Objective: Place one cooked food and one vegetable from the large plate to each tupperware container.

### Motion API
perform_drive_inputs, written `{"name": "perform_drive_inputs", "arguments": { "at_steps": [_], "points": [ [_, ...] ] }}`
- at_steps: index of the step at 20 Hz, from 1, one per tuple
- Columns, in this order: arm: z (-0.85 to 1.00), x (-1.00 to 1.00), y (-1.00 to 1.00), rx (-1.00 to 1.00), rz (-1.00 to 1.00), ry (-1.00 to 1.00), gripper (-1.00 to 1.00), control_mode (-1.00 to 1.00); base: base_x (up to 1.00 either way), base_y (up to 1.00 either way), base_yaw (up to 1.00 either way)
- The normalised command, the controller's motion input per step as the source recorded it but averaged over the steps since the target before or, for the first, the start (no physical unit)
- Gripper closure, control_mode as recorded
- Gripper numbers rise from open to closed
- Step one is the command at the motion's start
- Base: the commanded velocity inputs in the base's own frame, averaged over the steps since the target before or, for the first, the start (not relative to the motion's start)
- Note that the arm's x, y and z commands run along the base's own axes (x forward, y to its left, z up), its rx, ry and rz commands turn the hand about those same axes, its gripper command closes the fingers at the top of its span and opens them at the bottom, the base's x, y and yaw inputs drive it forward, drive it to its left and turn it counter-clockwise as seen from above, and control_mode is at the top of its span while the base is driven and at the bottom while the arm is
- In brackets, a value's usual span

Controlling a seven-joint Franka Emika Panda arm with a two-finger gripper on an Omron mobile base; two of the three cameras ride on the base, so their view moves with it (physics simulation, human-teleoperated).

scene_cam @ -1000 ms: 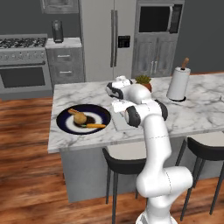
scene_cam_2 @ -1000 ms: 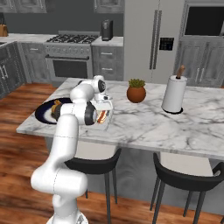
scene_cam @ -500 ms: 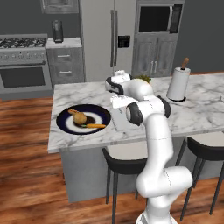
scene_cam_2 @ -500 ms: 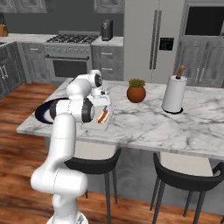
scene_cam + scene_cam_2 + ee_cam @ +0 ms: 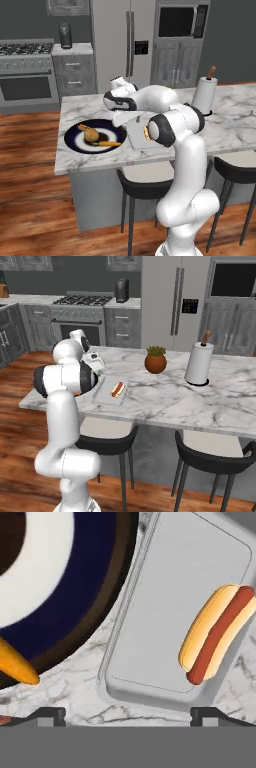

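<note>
the gripper (image 5: 128, 714) hung open and empty over the counter (image 5: 235, 127), between the plate (image 5: 75, 137) on the left and the container (image 5: 165, 612) holding a hot dog (image 5: 216, 632).

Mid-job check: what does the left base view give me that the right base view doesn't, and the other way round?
Left base view alone: the large plate with a round browned food and a carrot on it.

Right base view alone: the hot dog lying in the tupperware container, and a potted plant behind it.

Both: the marble island, the paper towel roll, the fridge and the arm's end effector over the counter near the container.
</note>
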Motion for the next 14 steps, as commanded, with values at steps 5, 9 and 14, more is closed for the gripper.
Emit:
{"name": "perform_drive_inputs", "arguments": {
  "at_steps": [5,9,14],
  "points": [
    [0.08,-0.64,0.44,0.04,0.52,-0.03,-1.0,-1.0,0.0,0.0,0.0],
    [0.0,0.01,0.39,0.18,0.3,0.03,-1.0,-1.0,0.0,0.0,0.0],
    [0.04,0.66,0.03,0.39,0.05,0.03,-1.0,-1.0,0.0,0.0,0.0]
  ]
}}
